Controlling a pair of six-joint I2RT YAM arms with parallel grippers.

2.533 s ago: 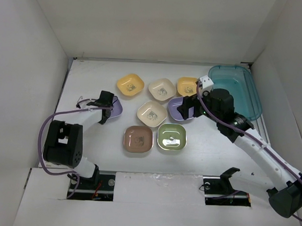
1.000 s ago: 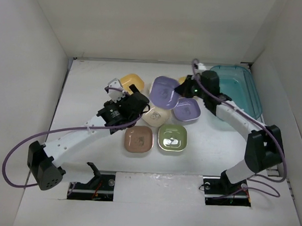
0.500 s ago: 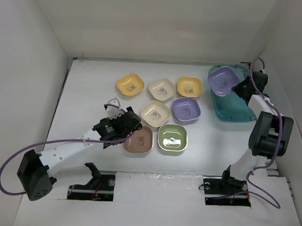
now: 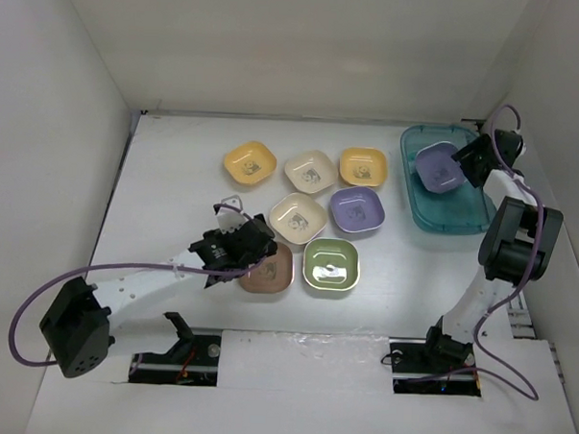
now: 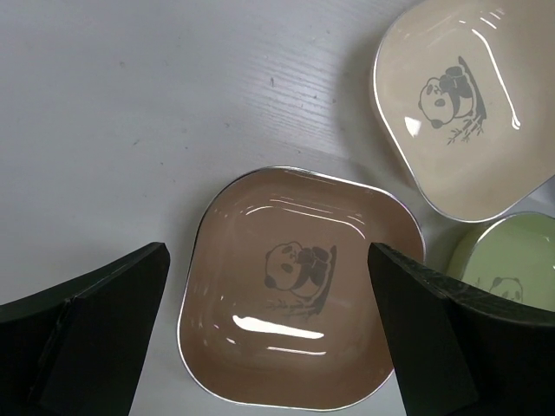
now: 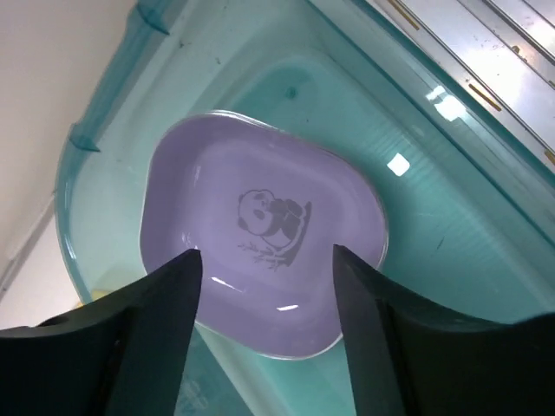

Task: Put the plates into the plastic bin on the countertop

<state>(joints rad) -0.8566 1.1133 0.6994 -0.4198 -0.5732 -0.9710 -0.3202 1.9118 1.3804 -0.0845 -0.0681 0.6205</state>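
- One purple plate [image 4: 436, 168] lies inside the teal bin [image 4: 451, 211], in its far half. The bin sits at the right rear of the worktop [image 4: 176, 183].
- The right jaws stand apart over that plate's right edge. The wrist view shows the plate resting on the bin floor, not pinched.
- The left jaws are spread wide just above the brown plate [image 4: 276, 272], one finger to each side, gripping nothing.
- Back row on the worktop: yellow plate [image 4: 250, 163], cream plate [image 4: 311, 171], second yellow plate [image 4: 363, 166].
- Middle row: second cream plate [image 4: 296, 216] and second purple plate [image 4: 356, 209].
- The green plate [image 4: 330, 265] sits just beside the brown one.
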